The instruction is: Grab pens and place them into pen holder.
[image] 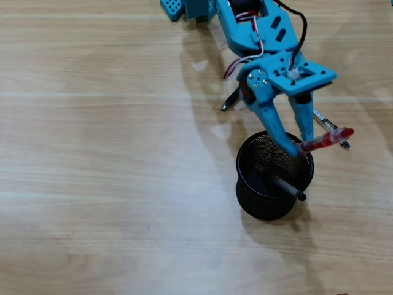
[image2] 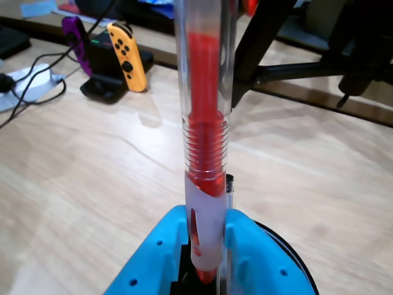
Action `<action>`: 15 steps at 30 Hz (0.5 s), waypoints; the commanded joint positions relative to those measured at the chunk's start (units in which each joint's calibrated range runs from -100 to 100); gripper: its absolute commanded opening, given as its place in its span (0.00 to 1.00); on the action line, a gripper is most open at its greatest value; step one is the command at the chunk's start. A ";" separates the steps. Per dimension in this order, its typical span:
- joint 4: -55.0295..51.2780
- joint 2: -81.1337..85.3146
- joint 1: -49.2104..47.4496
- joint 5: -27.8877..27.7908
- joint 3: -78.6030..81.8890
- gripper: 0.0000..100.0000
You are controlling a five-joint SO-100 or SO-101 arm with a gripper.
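In the overhead view my blue gripper [image: 300,147] is shut on the red pen [image: 326,139], right over the back rim of the pen holder [image: 263,206], a black wire-mesh cup. The pen sticks out to the right, past the cup's rim. A dark pen [image: 280,183] leans inside the cup with its end over the front rim. A black pen [image: 230,101] lies on the table left of the gripper, and a grey-and-clear pen [image: 332,129] lies under the right finger. In the wrist view the red pen [image2: 206,123] stands between the jaws of the gripper [image2: 207,249], with the cup's rim [image2: 293,251] below.
The arm's blue base [image: 184,7] stands at the top edge of the wooden table. Across the table in the wrist view are an orange controller [image2: 126,54] and a purple one [image2: 76,35] on a dock, cables [image2: 31,86] at left, and black stand legs [image2: 307,70].
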State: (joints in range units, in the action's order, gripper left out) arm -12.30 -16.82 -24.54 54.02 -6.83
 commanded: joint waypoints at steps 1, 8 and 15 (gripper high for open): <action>4.15 -0.97 -0.75 0.48 -2.22 0.02; 5.88 -2.58 -0.38 0.48 -2.22 0.02; 5.79 -2.67 -0.02 0.48 -2.04 0.02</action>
State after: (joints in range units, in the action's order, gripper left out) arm -7.64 -19.97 -25.20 54.33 -6.83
